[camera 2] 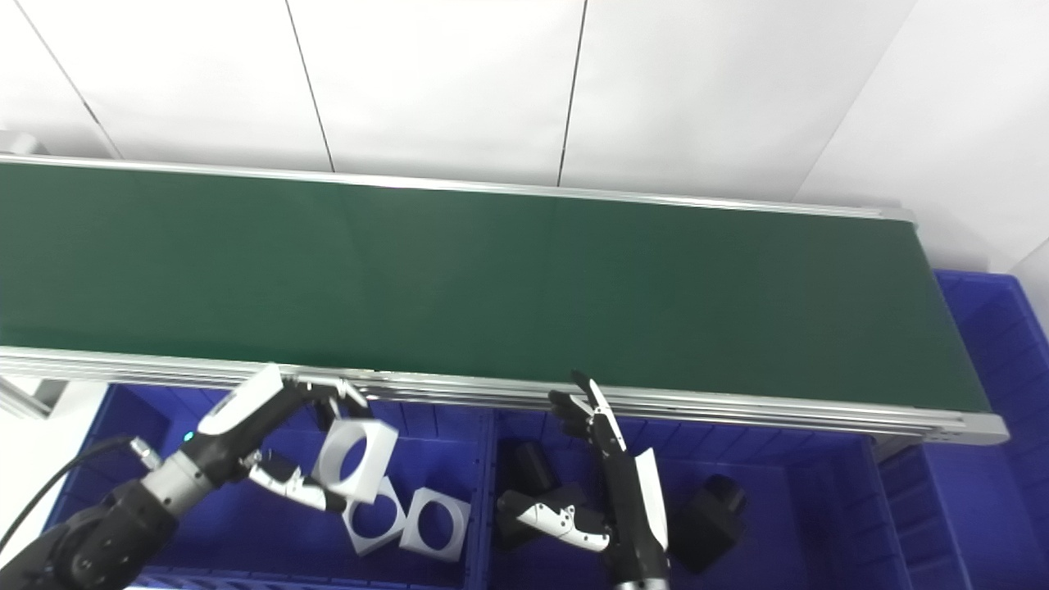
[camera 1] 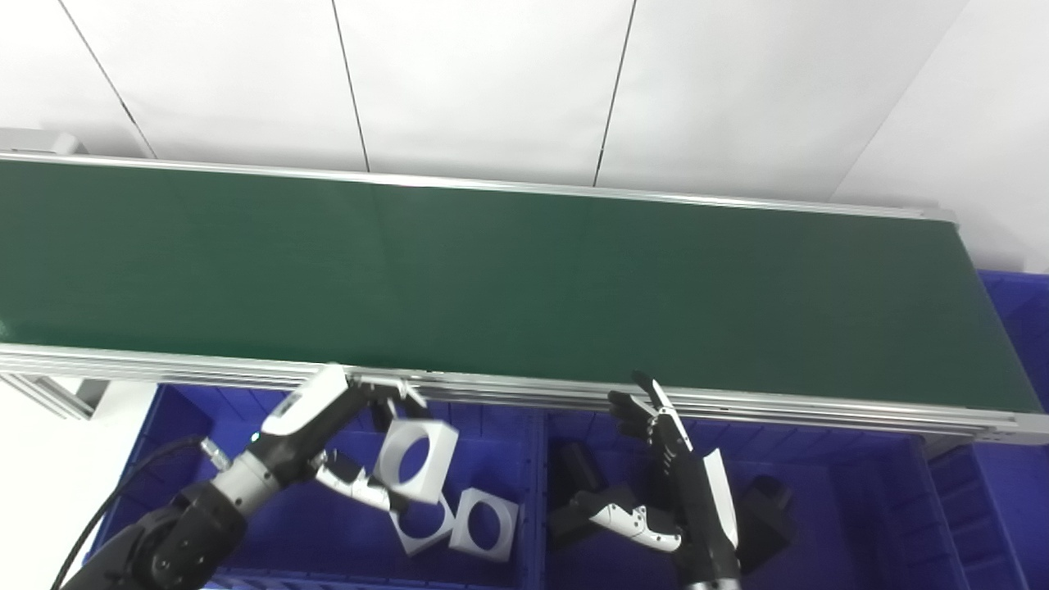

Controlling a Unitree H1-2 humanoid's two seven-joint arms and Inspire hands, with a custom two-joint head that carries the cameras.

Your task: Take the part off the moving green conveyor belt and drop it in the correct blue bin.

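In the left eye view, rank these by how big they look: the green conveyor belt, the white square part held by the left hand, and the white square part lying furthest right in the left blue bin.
1. green conveyor belt, by far the largest.
2 and 3. The held white part looks slightly larger than the lying white part, but it is raised nearer the camera, so I won't rank them.

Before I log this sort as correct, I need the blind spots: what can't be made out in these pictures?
- Black parts in the right bin: shape and count unclear, both views; the right hand covers them.
- Lower white square part: partly hidden by the held white part and the left hand.
- Far-right bin: cut off by the picture edge.
- Conveyor belt: left end out of frame.
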